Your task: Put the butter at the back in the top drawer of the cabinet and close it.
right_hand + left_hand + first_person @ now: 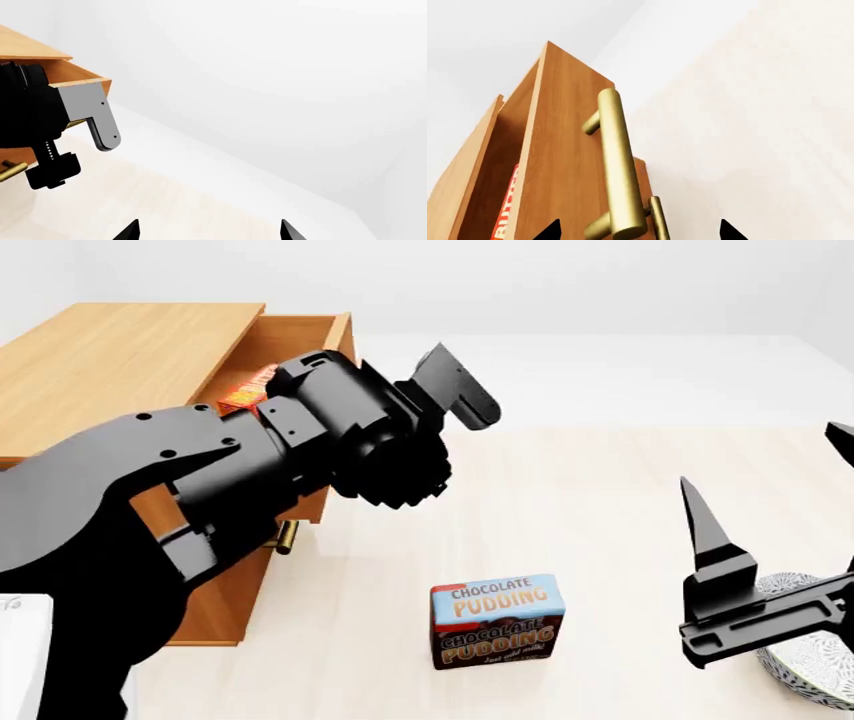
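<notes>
From the head camera, my left arm reaches across the front of the wooden cabinet, its left gripper hanging just in front of the open top drawer. The butter, a red-and-orange box, lies inside that drawer, mostly hidden behind the arm. In the left wrist view I see the drawer's brass bar handle close up, lined up between my two dark fingertips, which stand wide apart and touch nothing; a sliver of the butter's red side shows in the drawer cavity beside the drawer front. A second brass handle of the drawer below peeks out just past the first.

My right gripper hovers well apart from the cabinet, its jaws spread and empty, above a patterned bowl at the frame's edge. A chocolate pudding box stands upright on the pale floor between the cabinet and the bowl. The right wrist view shows the same open fingertips.
</notes>
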